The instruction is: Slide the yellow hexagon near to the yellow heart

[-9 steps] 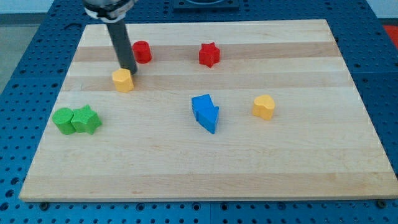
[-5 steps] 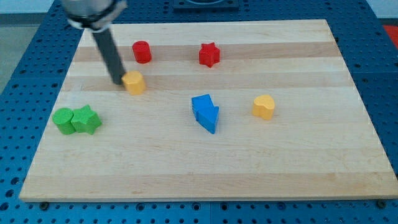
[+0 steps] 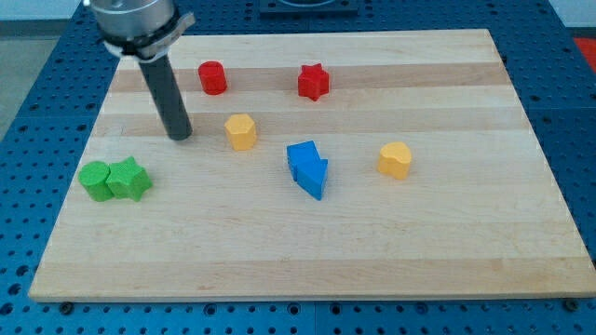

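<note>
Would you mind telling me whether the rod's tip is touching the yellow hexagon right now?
No, my tip stands apart from the yellow hexagon, with bare board showing between them on the hexagon's left in the view.

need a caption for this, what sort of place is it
Probably a robotics lab bench: a wooden board lies on a blue perforated table, a dark rod ends with my tip left of the yellow hexagon, and small coloured blocks are scattered about.

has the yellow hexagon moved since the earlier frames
Yes. The yellow hexagon slid toward the view's right, from left of the red cylinder to its right, nearer the yellow heart.
</note>
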Controlling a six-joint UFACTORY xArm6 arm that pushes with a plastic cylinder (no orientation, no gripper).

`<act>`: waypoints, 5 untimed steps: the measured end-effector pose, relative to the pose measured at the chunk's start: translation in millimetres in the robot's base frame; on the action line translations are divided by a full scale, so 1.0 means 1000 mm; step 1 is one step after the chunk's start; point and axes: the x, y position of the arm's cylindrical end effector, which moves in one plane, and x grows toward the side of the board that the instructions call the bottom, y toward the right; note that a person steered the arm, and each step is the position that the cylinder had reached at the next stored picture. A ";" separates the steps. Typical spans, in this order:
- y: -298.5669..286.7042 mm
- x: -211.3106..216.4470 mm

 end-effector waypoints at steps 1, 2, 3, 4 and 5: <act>0.048 -0.001; 0.126 -0.012; 0.188 -0.019; 0.201 -0.020; 0.172 -0.032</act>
